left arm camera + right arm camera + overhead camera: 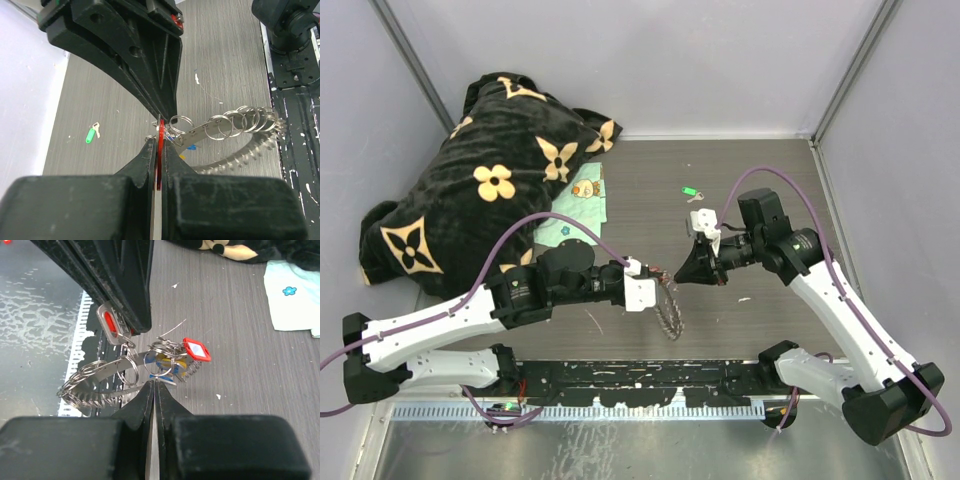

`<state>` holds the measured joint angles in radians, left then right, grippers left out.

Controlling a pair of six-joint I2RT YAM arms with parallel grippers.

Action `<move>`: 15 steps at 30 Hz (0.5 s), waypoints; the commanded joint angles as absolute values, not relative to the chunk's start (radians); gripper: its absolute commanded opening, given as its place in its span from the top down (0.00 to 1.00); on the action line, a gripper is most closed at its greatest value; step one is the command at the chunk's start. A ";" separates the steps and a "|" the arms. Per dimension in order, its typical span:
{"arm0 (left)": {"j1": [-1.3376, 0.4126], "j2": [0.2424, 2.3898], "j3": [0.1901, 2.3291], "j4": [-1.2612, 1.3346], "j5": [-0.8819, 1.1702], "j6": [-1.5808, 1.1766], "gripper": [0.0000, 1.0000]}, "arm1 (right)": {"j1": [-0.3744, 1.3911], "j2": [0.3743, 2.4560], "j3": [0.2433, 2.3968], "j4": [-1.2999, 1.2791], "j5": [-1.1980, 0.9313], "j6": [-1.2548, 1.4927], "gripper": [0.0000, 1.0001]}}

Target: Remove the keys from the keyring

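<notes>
Keyring (pixel 250 150) hangs off the table (pixel 770 180) between your two arms, carried only by the left gripper (pixel 159 144), whose claw is pinched edge-on across a red-tagged key (pixel 111 326). The right gripper (pixel 155 387) has its fingers pressed together at the bunch of keys (pixel 170 362), just under the blue and yellow tags. You cannot tell from these views whether it has caught a tag, a split ring, or nothing. That is your first risk: pull away now and you may come off empty, or drag the wrong key. The small split rings (pixel 220 127) are crowded and overlapping, so a straight tug likely hauls the whole bunch and twists the load against the left pinch. If that thin grip slips, everything drops. One green-tagged key (pixel 690 192) lies well apart on the table.
</notes>
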<state>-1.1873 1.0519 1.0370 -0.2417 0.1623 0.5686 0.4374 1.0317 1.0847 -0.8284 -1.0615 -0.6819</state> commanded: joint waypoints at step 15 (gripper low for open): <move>-1.172 1.060 1.053 -0.110 0.194 0.548 1.00 | 0.444 0.961 1.075 -0.810 -1.196 -0.660 0.88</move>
